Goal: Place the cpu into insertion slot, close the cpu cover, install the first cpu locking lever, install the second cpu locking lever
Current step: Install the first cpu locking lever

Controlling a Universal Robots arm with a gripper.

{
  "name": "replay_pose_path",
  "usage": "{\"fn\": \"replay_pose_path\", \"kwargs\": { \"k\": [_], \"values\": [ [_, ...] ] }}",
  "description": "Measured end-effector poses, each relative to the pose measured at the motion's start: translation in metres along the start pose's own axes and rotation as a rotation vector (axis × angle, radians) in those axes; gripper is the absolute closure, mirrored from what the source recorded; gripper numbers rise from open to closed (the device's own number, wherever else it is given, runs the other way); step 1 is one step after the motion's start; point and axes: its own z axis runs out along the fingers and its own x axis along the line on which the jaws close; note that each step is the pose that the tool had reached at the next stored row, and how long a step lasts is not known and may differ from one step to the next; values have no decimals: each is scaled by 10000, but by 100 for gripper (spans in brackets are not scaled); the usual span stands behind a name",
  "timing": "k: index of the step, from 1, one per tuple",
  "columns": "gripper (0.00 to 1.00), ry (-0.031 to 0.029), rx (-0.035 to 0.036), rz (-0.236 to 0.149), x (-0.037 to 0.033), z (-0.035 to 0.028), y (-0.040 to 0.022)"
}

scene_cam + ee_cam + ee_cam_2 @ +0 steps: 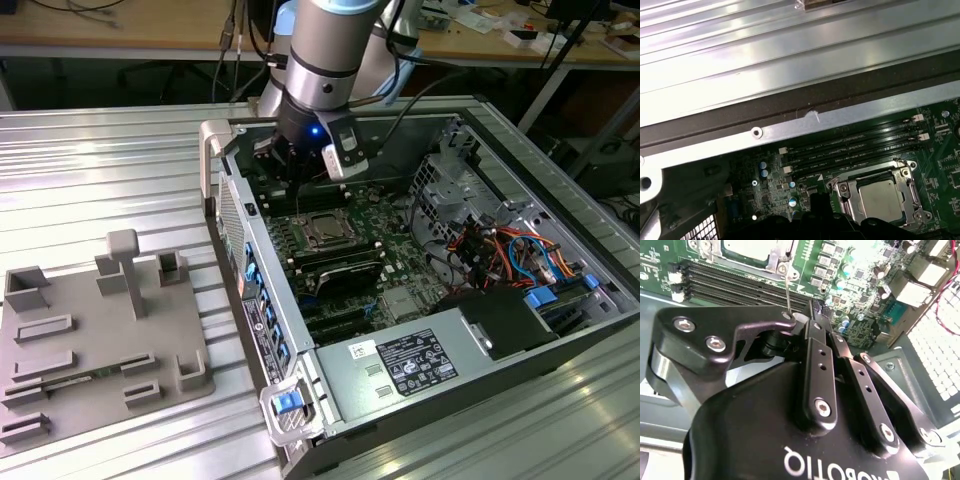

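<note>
- Looks like you're past the halfway mark; the cpu sits flat in the insertion slot, a short way out beyond the end effector, near it rather than right beneath it.
- The cpu cover reads as folded down over the chip in the first wrist view, its frame lying round the silver top; so I'd count the first two steps as done.
- The levers are what's left, I reckon; one thin locking lever stands upright from the socket corner, and its top end comes right up to the end effector's linkage; that one clearly isn't latched.
- The other lever I can't judge; a wire runs along the side of the cover farther from the end effector, but whether it's hooked down is too small to tell.
- The end effector is shut, but I can't tell you whether it's pinching that lever; its own body blocks the tip in the second wrist view, and the arm covers it in the exterior view.
- Touching the lever or just beside it? I can't say that.
- The socket is cut off at the edge in the second wrist view; the memory slots lie just beside it.
</note>
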Motion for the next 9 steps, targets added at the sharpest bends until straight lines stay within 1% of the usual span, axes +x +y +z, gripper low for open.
{"fn": "replay_pose_path", "kwargs": {
  "k": [3,7,8,9],
  "values": [
    [89,2,0,-17,-54,3,14],
    [89,4,1,-24,-167,8,42],
    [89,6,2,-35,-180,9,45],
    [89,9,-6,-71,-180,9,45]
  ]
}}
